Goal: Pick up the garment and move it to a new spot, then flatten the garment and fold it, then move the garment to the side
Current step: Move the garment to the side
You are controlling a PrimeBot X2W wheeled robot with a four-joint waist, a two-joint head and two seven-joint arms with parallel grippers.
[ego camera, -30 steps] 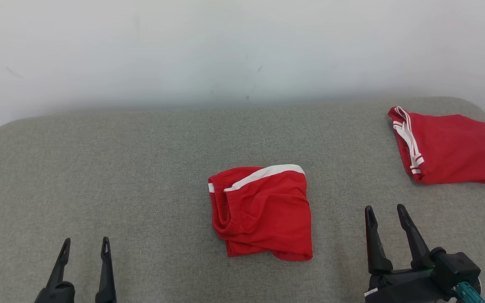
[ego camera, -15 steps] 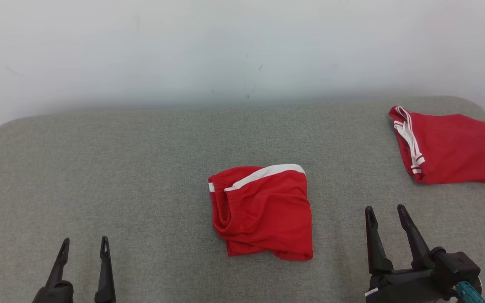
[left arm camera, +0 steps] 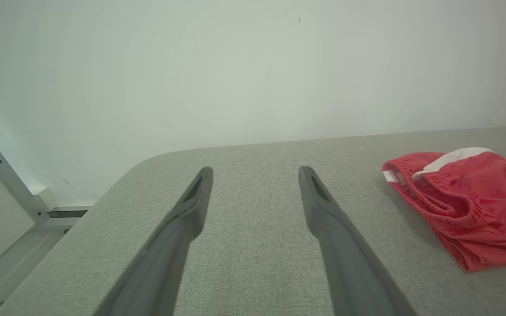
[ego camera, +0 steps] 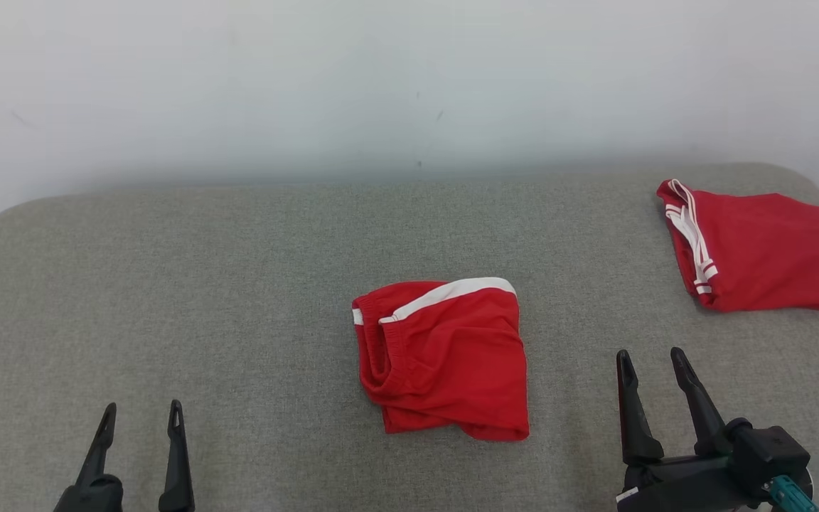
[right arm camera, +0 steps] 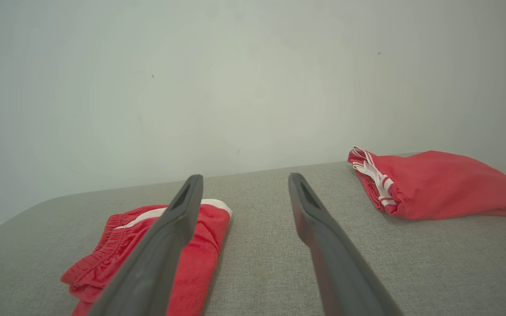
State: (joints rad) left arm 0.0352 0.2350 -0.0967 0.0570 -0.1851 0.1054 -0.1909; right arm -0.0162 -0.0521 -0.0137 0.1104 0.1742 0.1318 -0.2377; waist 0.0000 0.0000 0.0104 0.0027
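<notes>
The shorts lie in the middle of the tabletop. They are red with a white stripe and folded into a loose, slightly wrinkled packet, with the waistband to the left. A second garment, also red, lies folded at the far right edge, probably put aside there. The left gripper and right gripper hover at the front, one on each side of the shorts and well apart from them. Their fingers are spread wide and hold nothing. I judge this leaves both free to reach the cloth.
</notes>
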